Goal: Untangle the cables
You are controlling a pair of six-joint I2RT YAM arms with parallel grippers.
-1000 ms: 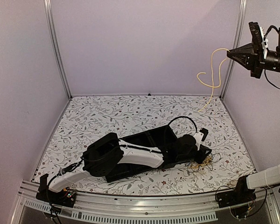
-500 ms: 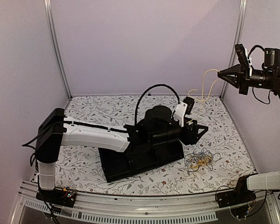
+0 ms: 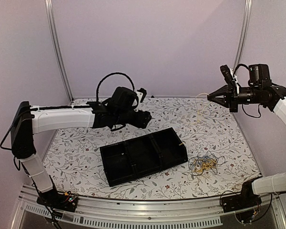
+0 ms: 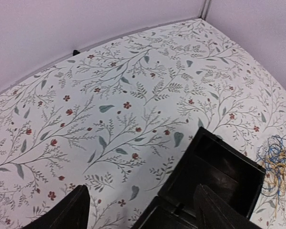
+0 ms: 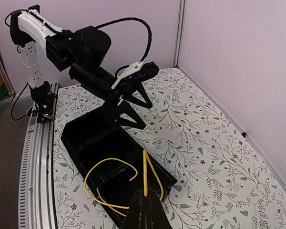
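A tangle of thin yellow, blue and black cables [image 3: 203, 164] lies on the floral table, just right of the black tray [image 3: 115, 164]. It shows at the right edge of the left wrist view as the cable tangle [image 4: 276, 162]. My right gripper [image 3: 210, 97] hovers high at the back right, shut on one yellow cable [image 5: 145, 170] that hangs from it in loose loops. From the right wrist, the right gripper [image 5: 145, 202] looks down over the tray [image 5: 86, 131]. My left gripper [image 3: 147, 118] is open and empty above the table behind the tray, its fingers [image 4: 69, 212] spread wide.
The tray has three compartments, and one corner of it [image 4: 207, 162] shows under my left gripper. Pale walls and metal posts [image 3: 57, 47] close in the table on three sides. The left arm's white link [image 3: 62, 118] stretches across the left half.
My left arm rose from beside the tangle, swung back to the left and opened its gripper. My right gripper came down and left, still holding the yellow cable.
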